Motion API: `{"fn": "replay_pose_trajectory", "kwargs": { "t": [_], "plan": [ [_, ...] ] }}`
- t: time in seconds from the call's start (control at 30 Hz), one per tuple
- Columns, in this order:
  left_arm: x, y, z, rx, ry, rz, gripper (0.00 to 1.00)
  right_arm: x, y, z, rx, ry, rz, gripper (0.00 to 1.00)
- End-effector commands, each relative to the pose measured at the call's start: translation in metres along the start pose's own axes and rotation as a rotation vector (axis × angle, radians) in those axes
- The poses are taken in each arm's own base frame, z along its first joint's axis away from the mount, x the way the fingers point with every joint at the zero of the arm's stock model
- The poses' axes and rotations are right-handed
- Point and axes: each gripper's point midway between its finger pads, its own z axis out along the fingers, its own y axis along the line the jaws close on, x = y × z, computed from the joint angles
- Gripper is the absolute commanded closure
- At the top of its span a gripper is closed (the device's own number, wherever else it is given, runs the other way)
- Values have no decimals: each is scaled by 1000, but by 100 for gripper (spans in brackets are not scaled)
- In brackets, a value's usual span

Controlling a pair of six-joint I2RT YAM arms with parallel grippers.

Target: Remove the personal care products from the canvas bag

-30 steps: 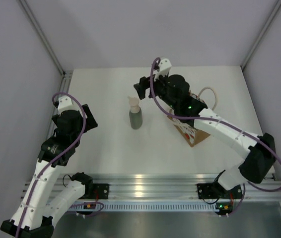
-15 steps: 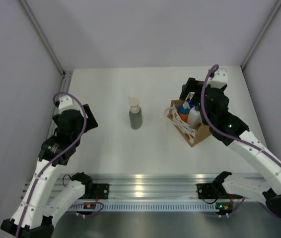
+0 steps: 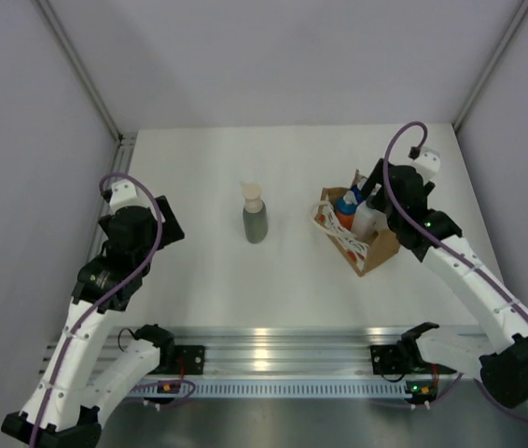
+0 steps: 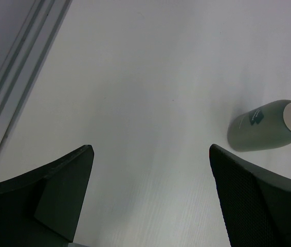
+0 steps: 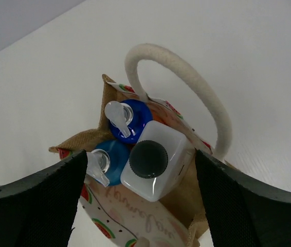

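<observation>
Back above the canvas bag (image 5: 115, 208) comes the right gripper (image 5: 141, 157)

Since one second ago the right arm has left the middle of the table, where the grey-green bottle (image 3: 256, 224) stays upright, and it has returned over the bag. Its jaws are released and hold nothing. They stand wide, one on each side of the bag mouth, without touching it.

Three products are not yet out. The white bottle (image 5: 158, 159) with its dark cap sits straight below the middle of the jaws. The near blue-capped bottle (image 5: 113, 160) is pressed against it on the side of one finger, and the far blue-capped bottle (image 5: 131, 121) lies just beyond both. The rope handle (image 5: 197, 98) arches beyond the white bottle, toward the other finger.

I judge the white bottle the best next target. The fingers should descend straight, take it on its flat sides under the cap, and keep clear of the handle loop. The bag looks light and may rise with the bottle, so a slow lift is wise.

The left gripper (image 4: 150, 149) is released and empty, with the grey-green bottle outside one of its fingers
</observation>
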Motion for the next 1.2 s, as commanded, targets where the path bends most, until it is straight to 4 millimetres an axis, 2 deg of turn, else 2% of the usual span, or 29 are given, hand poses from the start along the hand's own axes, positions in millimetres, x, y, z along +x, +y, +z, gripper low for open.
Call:
{"fn": "replay_pose_trajectory", "kwargs": {
  "t": [0.0, 0.2, 0.43, 0.5, 0.77, 1.17],
  "plan": [
    [-8, -3, -1, 17, -33, -19, 2, 18, 2, 6, 4, 65, 37, 18],
    [-7, -3, -2, 24, -33, -20, 2, 36, -7, 10, 59, 75, 64, 31],
    [-8, -3, -4, 26, -38, -23, 2, 54, -12, 21, 126, 95, 35, 36],
    [-9, -3, -4, 29, -42, -24, 2, 59, -13, 24, 135, 108, 29, 41],
    [-8, -6, -5, 45, -36, -24, 2, 83, -18, 39, 180, 166, -15, 44],
    [-8, -6, -6, 53, -38, -25, 2, 104, -33, 48, 246, 194, -43, 46]
  ]
}}
